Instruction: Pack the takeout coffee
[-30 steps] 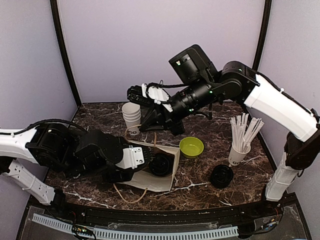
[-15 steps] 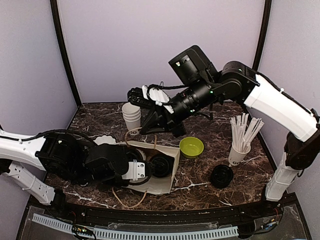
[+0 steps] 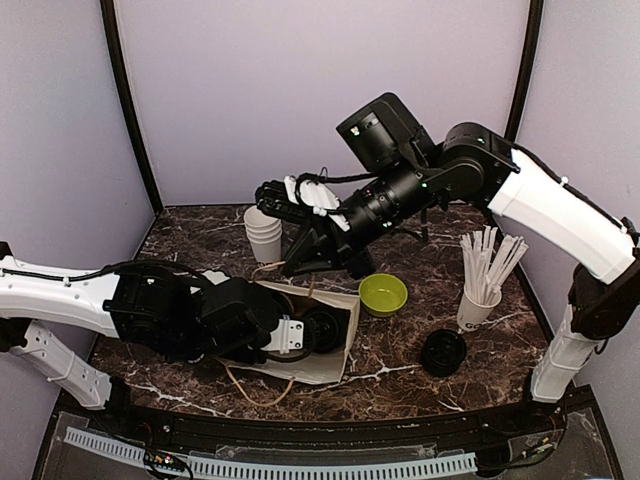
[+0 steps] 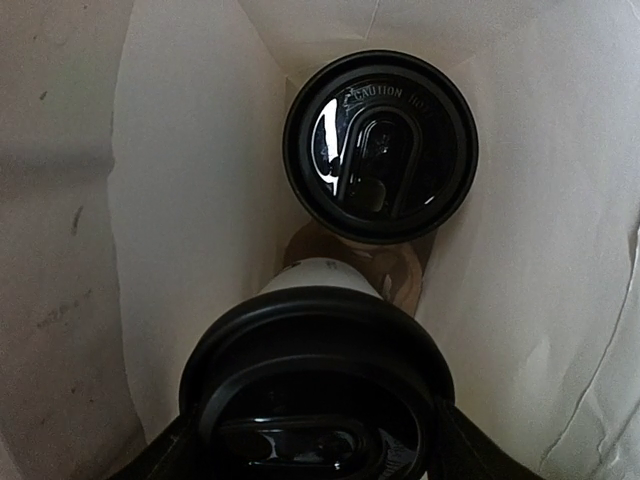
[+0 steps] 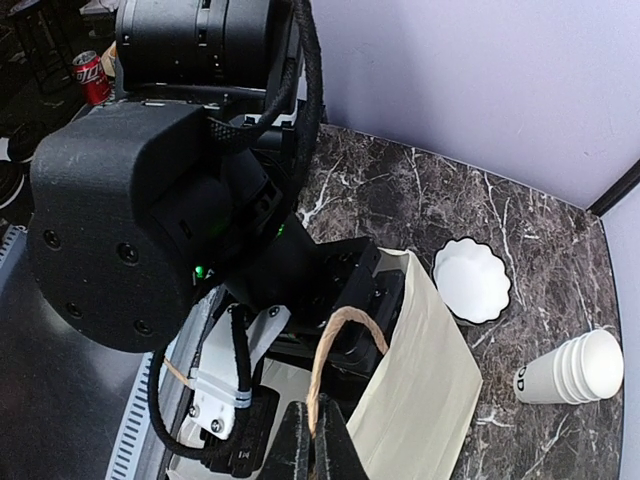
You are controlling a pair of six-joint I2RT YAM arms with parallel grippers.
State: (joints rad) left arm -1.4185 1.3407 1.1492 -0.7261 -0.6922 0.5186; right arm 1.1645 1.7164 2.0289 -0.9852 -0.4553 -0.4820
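My left gripper (image 4: 310, 452) has its jaws spread wide and clamped on 1 takeout coffee cup (image 4: 312, 350). A dark finger (image 4: 165, 455) shows at each side of its black lid, low in the left wrist view. That cup is inside the paper bag (image 4: 190, 200). Deeper in, close to the bag's far end, sits a second coffee cup (image 4: 380, 145), its black lid facing my camera. I cannot tell whether the 2 cups touch.

My right gripper (image 5: 312, 430) is fully closed. Its 2 fingers pinch the bag's brown loop handle (image 5: 345, 335) and hold it up above the bag.

From above, the bag stands on the marble table (image 3: 400, 372) with its mouth turned upward, and my left arm reaches into it. Behind the bag stands a stack of white cups (image 3: 263, 228), and a white scalloped dish (image 5: 472, 280) lies near the bag's side. Just right of the bag is a lime-green bowl (image 3: 383, 293). Farther right stands a white cup of sticks (image 3: 480, 300), with 1 loose black lid (image 3: 443, 352) in front of it.
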